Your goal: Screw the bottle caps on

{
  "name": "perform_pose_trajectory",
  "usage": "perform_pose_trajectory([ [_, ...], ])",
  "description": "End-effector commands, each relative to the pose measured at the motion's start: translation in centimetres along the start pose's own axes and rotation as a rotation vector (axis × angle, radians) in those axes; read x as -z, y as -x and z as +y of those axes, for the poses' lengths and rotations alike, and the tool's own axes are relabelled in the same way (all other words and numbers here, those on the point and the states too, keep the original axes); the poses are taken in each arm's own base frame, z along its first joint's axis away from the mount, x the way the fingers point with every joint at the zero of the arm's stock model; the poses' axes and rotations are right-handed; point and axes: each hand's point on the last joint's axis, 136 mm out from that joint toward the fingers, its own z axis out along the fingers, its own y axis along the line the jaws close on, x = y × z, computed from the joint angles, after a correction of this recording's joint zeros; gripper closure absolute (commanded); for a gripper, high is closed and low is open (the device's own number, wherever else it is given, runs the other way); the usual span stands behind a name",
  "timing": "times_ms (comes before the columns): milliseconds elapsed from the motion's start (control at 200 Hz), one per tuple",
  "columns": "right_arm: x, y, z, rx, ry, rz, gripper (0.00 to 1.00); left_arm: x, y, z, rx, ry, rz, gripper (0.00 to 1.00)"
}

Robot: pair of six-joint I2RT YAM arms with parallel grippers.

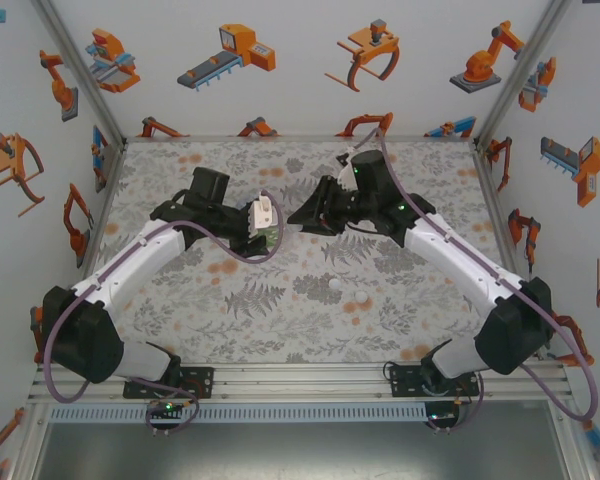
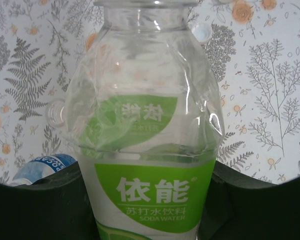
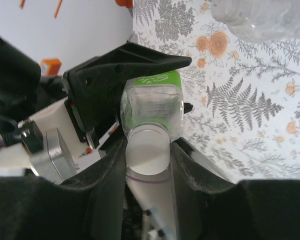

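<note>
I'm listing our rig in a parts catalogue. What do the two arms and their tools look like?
Both the left arm and right arm have white tubular links between bulky black joint housings, with a purple cable looping along each. The left tool and right tool are black, with broad angular fingers.

Table (image 1: 180,300): being covered by a fern-and-flower print.
White caps (image 1: 332,285): two lying near the centre, just apart.
Blue-labelled bottle (image 2: 40,167): being supported on its side.
</note>
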Motion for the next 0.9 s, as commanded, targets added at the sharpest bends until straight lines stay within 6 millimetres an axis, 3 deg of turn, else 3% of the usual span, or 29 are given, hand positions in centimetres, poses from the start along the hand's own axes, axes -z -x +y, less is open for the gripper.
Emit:
perform_pose_trajectory([
  [0,-0.9,-0.2,-1.7,-0.135,-0.069,-0.018,1.00,1.1,5.5,0.5,-0.124,0.015,-0.189,1.00],
  [170,0.1,0.2,-0.6,-0.021,-0.077,-0.030,0.62,1.0,5.4,0.4,-0.119,0.003,-0.185,1.00],
  [350,3.0,1.3,2.2,0.206,-0.067,-0.092,0.32,0.8,4.9,0.0,-0.105,-0.018,-0.168,1.00],
  [616,7.5,2.5,5.3,0.635,-0.048,-0.226,0.33,0.7,4.8,-0.7,-0.092,-0.068,-0.160,1.00],
  [786,8.8,-0.3,8.5,1.028,0.104,-0.183,0.36,0.9,5.0,-1.6,-0.078,-0.141,-0.161,1.00],
  [896,9.2,-2.3,9.2,1.274,0.188,-0.144,0.37,1.1,5.0,-2.2,-0.064,-0.192,-0.142,1.00],
])
